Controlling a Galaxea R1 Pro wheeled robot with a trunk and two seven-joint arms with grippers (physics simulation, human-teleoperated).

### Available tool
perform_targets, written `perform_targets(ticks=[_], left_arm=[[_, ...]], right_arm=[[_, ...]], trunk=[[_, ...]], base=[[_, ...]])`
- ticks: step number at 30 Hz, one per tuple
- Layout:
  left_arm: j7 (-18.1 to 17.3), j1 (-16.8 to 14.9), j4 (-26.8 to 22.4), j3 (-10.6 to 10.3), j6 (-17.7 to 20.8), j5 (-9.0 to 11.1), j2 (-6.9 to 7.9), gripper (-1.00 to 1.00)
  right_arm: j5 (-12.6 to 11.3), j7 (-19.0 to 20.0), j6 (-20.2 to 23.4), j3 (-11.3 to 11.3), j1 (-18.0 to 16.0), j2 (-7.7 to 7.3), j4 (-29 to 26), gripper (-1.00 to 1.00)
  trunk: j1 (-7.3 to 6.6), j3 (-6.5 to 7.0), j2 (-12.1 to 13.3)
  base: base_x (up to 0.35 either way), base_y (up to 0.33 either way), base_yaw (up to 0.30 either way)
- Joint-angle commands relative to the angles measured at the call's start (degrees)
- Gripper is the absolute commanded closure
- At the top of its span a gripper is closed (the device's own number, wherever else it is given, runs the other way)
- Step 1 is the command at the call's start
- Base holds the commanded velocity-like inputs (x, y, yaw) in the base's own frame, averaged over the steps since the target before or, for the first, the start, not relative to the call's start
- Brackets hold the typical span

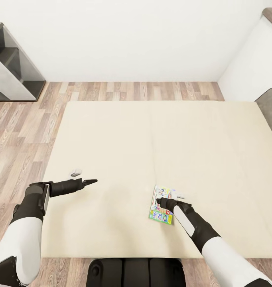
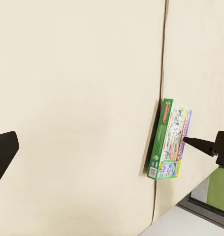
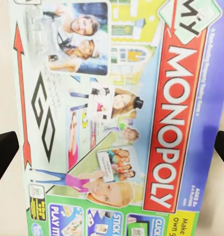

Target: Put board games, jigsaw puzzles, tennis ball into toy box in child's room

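One of the board games, a green-blue "Monopoly" box (image 1: 157,215), lies flat on the beige mattress of the bed (image 1: 132,139), near its front edge. My right gripper (image 1: 162,202) hovers right over this box, open, with a dark finger at each side of the printed lid (image 3: 116,123) and nothing clamped. My left gripper (image 1: 92,181) is held over the mattress to the left of the box, pointing toward it, and is open and empty. From the left wrist the box (image 2: 171,140) shows at a distance. The toy box and the table are out of view.
A small pale part of my left gripper shows at the mattress's left edge. Wood-plank floor (image 1: 24,131) runs along the left and far sides. A grey shelf unit (image 1: 12,67) stands at the back left, a grey headboard (image 1: 271,103) at the right. My base (image 1: 136,273) meets the bed's front edge.
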Motion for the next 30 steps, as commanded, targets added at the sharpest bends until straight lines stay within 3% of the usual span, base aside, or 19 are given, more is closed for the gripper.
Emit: perform_targets(ticks=[1,30], left_arm=[[-0.57,-0.06,-0.05,0.23,0.44,-0.59,-0.05,-1.00],[-0.56,-0.06,-0.05,0.21,0.42,-0.60,-0.05,-1.00]], right_arm=[[-0.60,-0.58,0.11,0.35,-0.04,-0.09,-0.12,-1.00],[-0.60,-0.62,0.10,0.26,-0.04,-0.09,-0.12,-1.00]], trunk=[[0.03,-0.07,-0.09],[0.03,-0.07,-0.09]], base=[[0.000,0.000,0.000],[0.000,0.000,0.000]])
